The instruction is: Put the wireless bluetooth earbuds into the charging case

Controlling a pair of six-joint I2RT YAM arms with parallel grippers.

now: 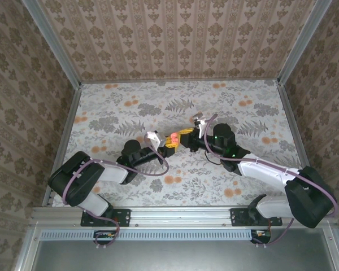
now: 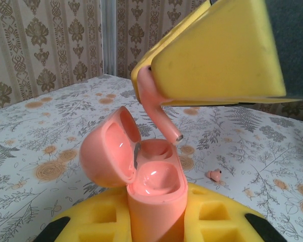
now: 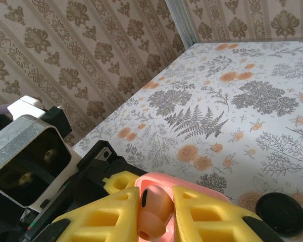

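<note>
From above, the left arm [image 1: 96, 175] reaches from its base toward mid-worktop [image 1: 130, 107], forearm low and angled right. The right arm [image 1: 265, 169] stretches left to meet it. The left pincer [image 1: 168, 148] and right pincer [image 1: 181, 135] sit tip to tip, with the pink case [image 1: 173, 139] between them.

At the left wrist, the left pincer [image 2: 156, 219] is clamped on the case [image 2: 156, 201], holding it upright with its lid [image 2: 108, 151] swung open to the left. Both wells show their glossy floors. The right pincer [image 2: 151, 73] comes down from the upper right, pinching an earbud [image 2: 159, 113] by its head; the stem tip hangs just above the far well. A loose earbud [image 2: 214, 175] lies on the worktop beside the case.

At the right wrist, the right pincer [image 3: 154, 212] holds the earbud [image 3: 154, 206], with the case's rim [image 3: 164, 179] just behind. The left arm's round black joint shows to the right.
</note>
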